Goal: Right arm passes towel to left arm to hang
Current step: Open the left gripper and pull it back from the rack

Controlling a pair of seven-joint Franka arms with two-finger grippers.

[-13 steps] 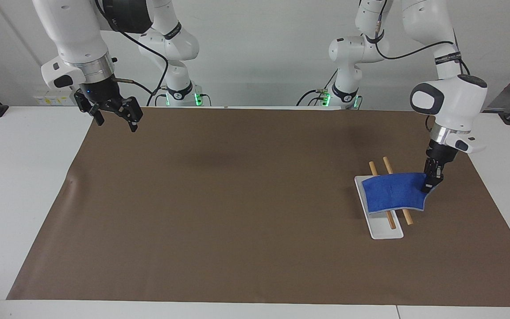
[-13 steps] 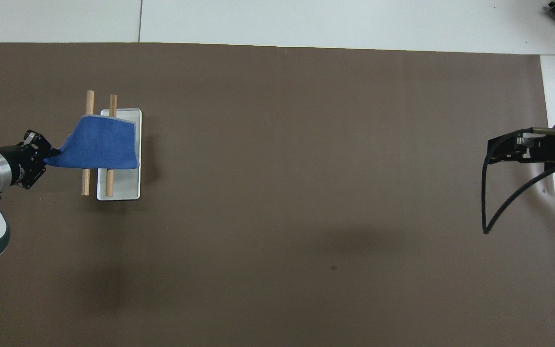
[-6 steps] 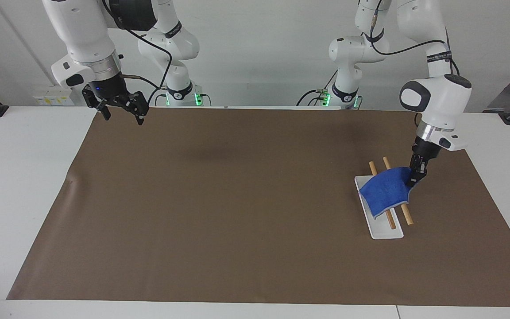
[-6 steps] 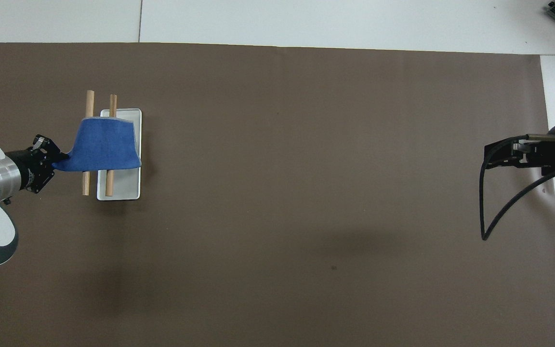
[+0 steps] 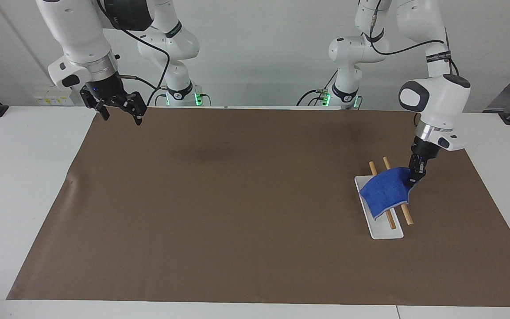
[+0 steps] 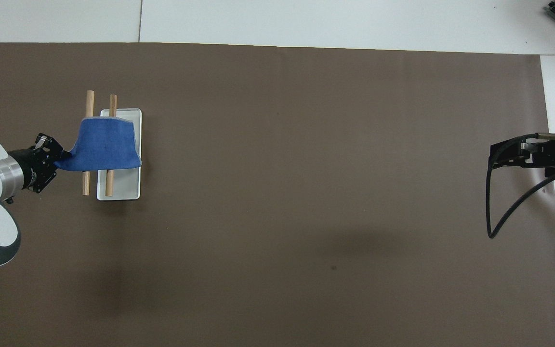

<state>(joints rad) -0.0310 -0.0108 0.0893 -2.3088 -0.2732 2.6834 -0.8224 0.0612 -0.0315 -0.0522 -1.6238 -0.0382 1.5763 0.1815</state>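
Observation:
The blue towel [image 5: 385, 191] lies draped across the two wooden rods [image 5: 407, 217] of a rack on a white base [image 5: 385, 232], toward the left arm's end of the table. My left gripper [image 5: 414, 179] is shut on the towel's corner at the side of the rack toward the left arm's end and holds that corner raised. In the overhead view the towel [image 6: 106, 149] covers the middle of the rods [image 6: 86, 183], with the left gripper [image 6: 58, 158] beside them. My right gripper [image 5: 121, 118], with its blue light, hangs open and empty over the mat's edge at the right arm's end.
A brown mat [image 5: 237, 199] covers most of the white table [image 5: 16, 177]. The right arm's black cable [image 6: 492, 212] loops down beside its gripper [image 6: 493, 158]. The rack's white base [image 6: 123, 188] shows past the towel.
My left gripper has moved the towel's corner a little toward the rods. My right gripper has stayed near the mat's edge.

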